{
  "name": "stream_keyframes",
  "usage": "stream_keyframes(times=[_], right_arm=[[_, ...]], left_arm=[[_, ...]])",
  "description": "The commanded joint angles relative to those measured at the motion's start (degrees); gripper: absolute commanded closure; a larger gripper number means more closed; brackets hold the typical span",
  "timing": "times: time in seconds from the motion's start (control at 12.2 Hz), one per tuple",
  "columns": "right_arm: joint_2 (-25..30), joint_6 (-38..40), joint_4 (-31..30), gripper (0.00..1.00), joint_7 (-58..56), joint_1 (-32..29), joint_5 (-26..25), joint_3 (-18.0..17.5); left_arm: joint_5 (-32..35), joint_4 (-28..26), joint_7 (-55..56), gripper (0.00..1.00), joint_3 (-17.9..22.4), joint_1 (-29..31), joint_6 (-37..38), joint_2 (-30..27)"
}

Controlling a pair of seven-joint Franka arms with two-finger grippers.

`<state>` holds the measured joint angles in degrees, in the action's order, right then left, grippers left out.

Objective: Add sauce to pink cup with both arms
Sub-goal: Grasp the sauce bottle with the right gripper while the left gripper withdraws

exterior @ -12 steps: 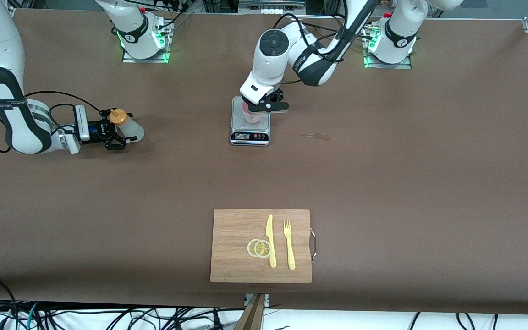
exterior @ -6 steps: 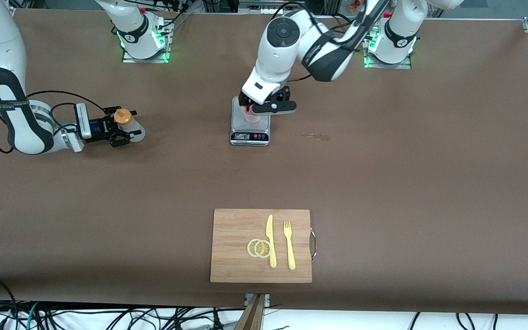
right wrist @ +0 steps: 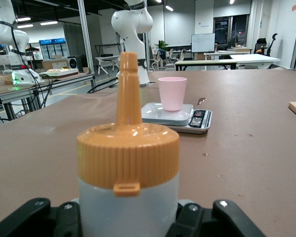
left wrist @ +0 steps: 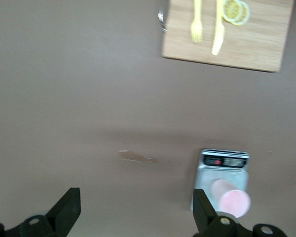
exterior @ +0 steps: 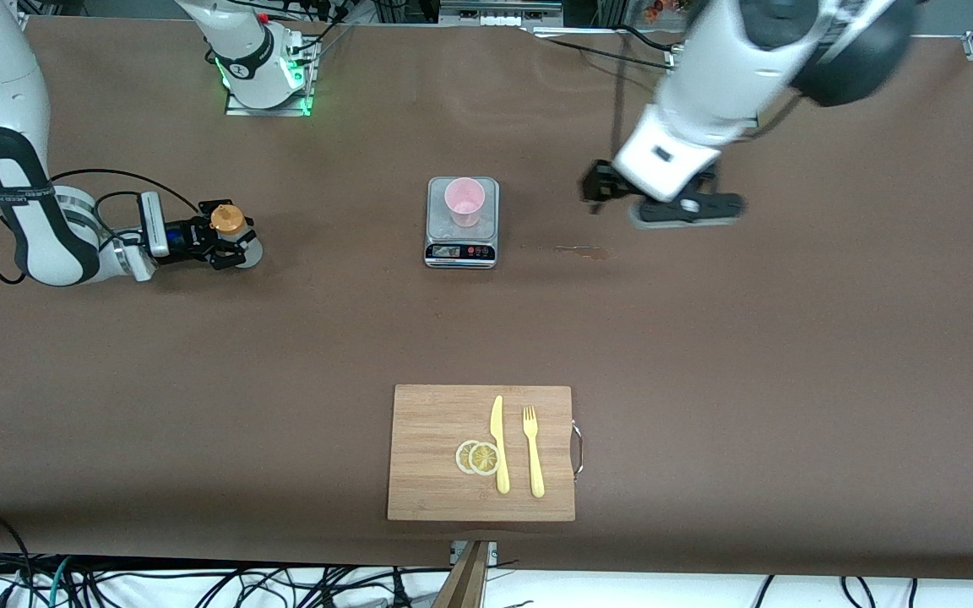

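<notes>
The small pale pink translucent plastic cup (exterior: 464,200) stands upright and alone on the plate of the silver kitchen scale (exterior: 462,241), about midway along the table between the two arms. The small translucent whitish squeeze bottle with its orange nozzle cap (exterior: 231,226) sits toward the right arm's end of the table, upright, its long axis vertical and its nozzle pointing up.

The right gripper (exterior: 225,247) is a little above the table with a finger on each side of the bottle's body; the right wrist view shows the bottle (right wrist: 129,183) filling the space between the black fingers (right wrist: 37,215). They appear closed on it, though the actual contact is hidden below the cap. From this gripper the cup (right wrist: 172,93) lies straight ahead along the table, toward the left arm's end, with nothing between them.

The left gripper (exterior: 660,201) hangs in the air over bare brown table, well apart from the scale, toward the left arm's end. Its fingers are spread wide and hold nothing, as the left wrist view confirms (left wrist: 138,219), with the cup (left wrist: 233,200) off to one side.

The right arm is therefore the one placed to carry the bottle to the cup, which calls for a lift, a sideways travel, then a tilt of the nozzle over the rim.
</notes>
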<state>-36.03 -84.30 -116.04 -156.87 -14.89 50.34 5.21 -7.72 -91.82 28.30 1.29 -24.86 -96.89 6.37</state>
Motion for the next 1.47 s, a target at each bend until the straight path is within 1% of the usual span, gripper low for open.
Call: stream_keyframes(times=[0.0,0.08,0.24,0.33,0.49,0.57,0.73,0.9,0.98,1.06,1.14,1.39], right_arm=[[8.0,-2.3,-0.5,1.0,3.1,2.7,-0.5,0.2],[11.7,-4.1,-0.6,1.0,8.5,4.9,-2.3,0.2],[17.2,-7.4,-0.9,1.0,18.7,9.8,-3.2,0.4],[19.8,-9.5,-1.0,1.0,23.8,12.4,-3.8,0.5],[26.3,-13.8,-2.3,1.0,37.4,18.8,-7.1,0.5],[28.5,-15.8,-2.5,1.0,44.0,21.5,-8.9,0.5],[29.5,-18.1,-2.4,1.0,54.1,27.0,-11.7,0.5],[29.8,-22.1,-2.3,1.0,63.1,32.2,-15.2,0.5],[29.8,-24.0,-2.2,1.0,67.8,34.7,-17.7,0.5],[29.9,-25.6,-2.2,1.0,72.9,37.7,-20.3,0.5],[29.9,-26.5,-2.0,1.0,77.7,40.1,-22.9,0.5],[29.4,-28.8,-1.6,1.0,93.1,47.5,-32.0,0.2]], left_arm=[[-0.6,0.2,-14.8,0.0,4.0,6.9,5.0,-1.4],[-0.5,0.3,-17.9,0.0,5.2,10.1,5.9,-1.4],[0.2,0.3,-21.9,0.0,5.7,13.9,7.4,-1.8],[2.4,0.3,-24.1,0.0,5.6,15.5,7.9,-2.1],[3.8,0.3,-27.5,0.0,5.4,18.3,10.1,-2.6],[3.8,0.2,-29.0,0.0,5.4,19.6,10.7,-2.8],[5.1,-0.1,-31.8,0.0,5.3,21.2,11.1,-2.8],[6.0,-0.1,-32.2,0.0,4.3,21.3,11.6,-2.7],[6.0,-0.1,-32.1,0.0,2.9,21.9,12.2,-2.8],[6.0,0.0,-32.0,0.0,0.7,22.7,12.5,-2.7],[6.2,0.0,-31.9,0.0,-0.1,22.8,12.5,-2.7],[6.2,0.1,-32.0,0.0,-0.2,22.8,12.5,-1.8]])
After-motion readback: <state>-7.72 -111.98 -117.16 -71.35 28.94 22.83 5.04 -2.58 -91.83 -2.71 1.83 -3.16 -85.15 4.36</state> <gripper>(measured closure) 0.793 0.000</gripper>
